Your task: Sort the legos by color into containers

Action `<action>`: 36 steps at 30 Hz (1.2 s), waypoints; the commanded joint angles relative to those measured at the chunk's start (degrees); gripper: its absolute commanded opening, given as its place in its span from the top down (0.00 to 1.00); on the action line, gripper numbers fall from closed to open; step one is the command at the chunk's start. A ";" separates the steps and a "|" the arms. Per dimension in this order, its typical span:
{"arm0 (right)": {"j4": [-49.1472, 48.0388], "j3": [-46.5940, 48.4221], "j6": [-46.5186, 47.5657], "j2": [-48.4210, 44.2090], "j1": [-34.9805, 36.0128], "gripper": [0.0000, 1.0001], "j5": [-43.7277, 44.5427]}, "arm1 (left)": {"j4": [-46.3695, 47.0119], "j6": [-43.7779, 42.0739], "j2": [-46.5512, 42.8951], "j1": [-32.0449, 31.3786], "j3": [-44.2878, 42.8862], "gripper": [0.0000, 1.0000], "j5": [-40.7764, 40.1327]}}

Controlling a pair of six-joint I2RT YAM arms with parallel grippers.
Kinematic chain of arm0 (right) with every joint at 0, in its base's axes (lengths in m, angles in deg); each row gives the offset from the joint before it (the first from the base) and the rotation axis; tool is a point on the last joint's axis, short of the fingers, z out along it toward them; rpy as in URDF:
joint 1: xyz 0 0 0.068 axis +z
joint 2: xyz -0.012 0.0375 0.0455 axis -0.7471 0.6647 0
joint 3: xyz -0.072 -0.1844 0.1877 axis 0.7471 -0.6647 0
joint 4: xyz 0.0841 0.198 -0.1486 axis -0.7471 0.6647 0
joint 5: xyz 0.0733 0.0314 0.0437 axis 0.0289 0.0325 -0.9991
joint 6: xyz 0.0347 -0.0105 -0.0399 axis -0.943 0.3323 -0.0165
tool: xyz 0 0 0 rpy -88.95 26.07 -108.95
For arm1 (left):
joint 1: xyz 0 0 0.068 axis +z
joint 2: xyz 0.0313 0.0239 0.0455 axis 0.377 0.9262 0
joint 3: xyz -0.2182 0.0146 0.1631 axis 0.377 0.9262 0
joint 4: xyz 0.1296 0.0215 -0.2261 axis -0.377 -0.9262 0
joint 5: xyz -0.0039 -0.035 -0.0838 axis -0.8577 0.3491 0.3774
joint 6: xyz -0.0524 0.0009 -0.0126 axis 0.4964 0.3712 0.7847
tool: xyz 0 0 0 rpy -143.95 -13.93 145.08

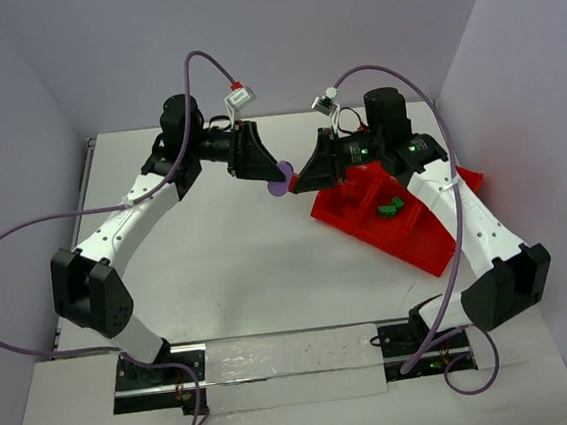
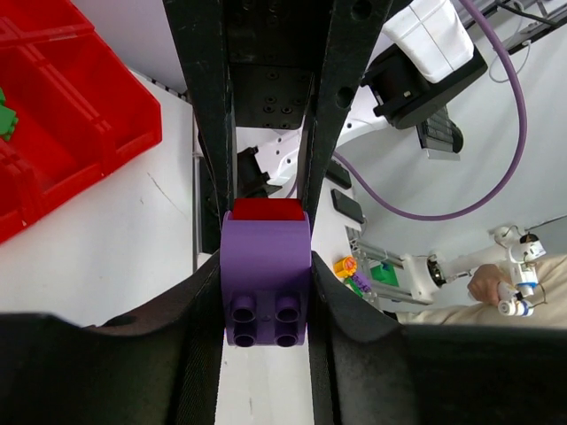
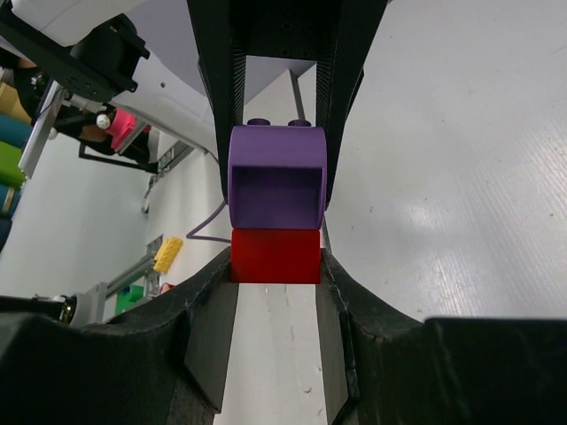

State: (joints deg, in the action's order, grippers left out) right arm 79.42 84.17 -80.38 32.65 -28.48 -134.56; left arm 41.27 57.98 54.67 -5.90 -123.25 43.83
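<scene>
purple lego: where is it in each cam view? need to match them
Top external: purple lego at centre, just left of the red tray.
Left wrist: centre, lower half, studs facing camera, red brick behind it.
Right wrist: centre, upper half, red brick right below it.
Landmark: red brick, both wrist views; red tray, top and left wrist.
</scene>
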 commanded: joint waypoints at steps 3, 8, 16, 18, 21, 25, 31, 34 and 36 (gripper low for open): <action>0.01 1.95 1.41 -0.66 0.62 1.00 -0.18 | -2.97 -3.01 0.29 0.01 -3.48 1.00 -0.38; 3.32 0.83 4.38 -1.27 -0.22 1.00 0.51 | 0.53 -1.77 -2.20 3.22 -0.32 1.00 0.25; 9.25 -3.74 8.99 -3.49 -4.38 1.00 5.29 | -8.20 -6.59 -4.49 10.07 -0.08 1.00 0.13; 11.01 -4.26 9.35 -3.56 -5.20 1.00 8.68 | -10.03 -8.23 -4.84 10.85 -0.44 1.00 -0.34; 11.64 -5.28 6.70 -4.10 -7.28 1.00 20.07 | -9.46 -6.63 -4.89 11.57 0.04 1.00 -3.51; 12.48 -6.87 0.31 -2.33 -8.15 1.00 47.73 | -18.66 -8.65 -1.10 11.54 -4.15 1.00 -12.07; 9.54 -8.53 -1.91 0.71 -9.27 1.00 58.76 | -26.38 -11.07 -0.27 11.49 -6.51 1.00 -21.13; 8.24 -7.53 -2.03 3.80 -9.32 1.00 61.99 | -28.63 -10.76 0.04 11.17 -7.27 1.00 -26.46; 7.61 -6.64 -2.12 6.07 -9.24 0.96 63.53 | -30.12 -10.41 0.96 10.80 -8.38 1.00 -30.09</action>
State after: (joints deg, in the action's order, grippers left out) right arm 89.87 75.60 -81.41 35.50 -37.51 -79.02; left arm 15.88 48.44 54.48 5.47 -127.58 22.65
